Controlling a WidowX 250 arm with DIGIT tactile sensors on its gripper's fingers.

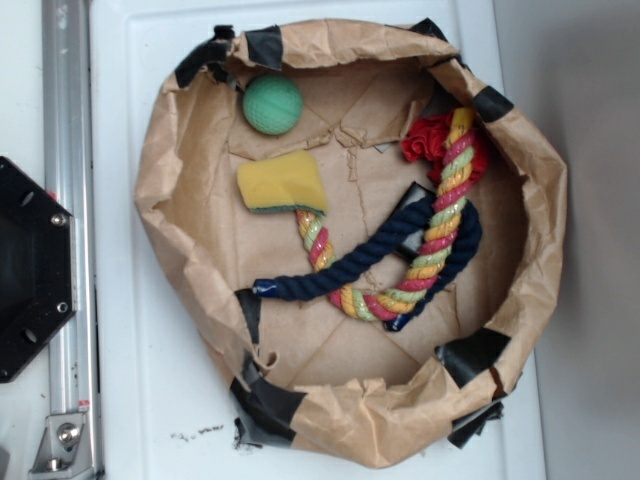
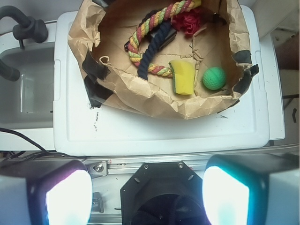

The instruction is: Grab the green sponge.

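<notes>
your gripper [image 2: 147,194] is cut off at the wrist view's bottom edge, its fingers [image 2: 65,194] spread wide, holding nothing. your green sponge [image 1: 282,183], yellow with a thin dark edge, lies in the paper basket [image 1: 180,160] beside the green ball [image 1: 272,104], touching the rope toy [image 1: 430,250].

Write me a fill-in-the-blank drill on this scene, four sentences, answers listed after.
1. The green sponge lies inside a nest of crumpled brown ____.
2. The round ball beside the sponge is ____ in colour.
3. The striped rope crosses a rope coloured dark ____.
4. In the wrist view the gripper has its fingers wide ____, holding nothing.

Answers: paper; green; blue; open
</notes>
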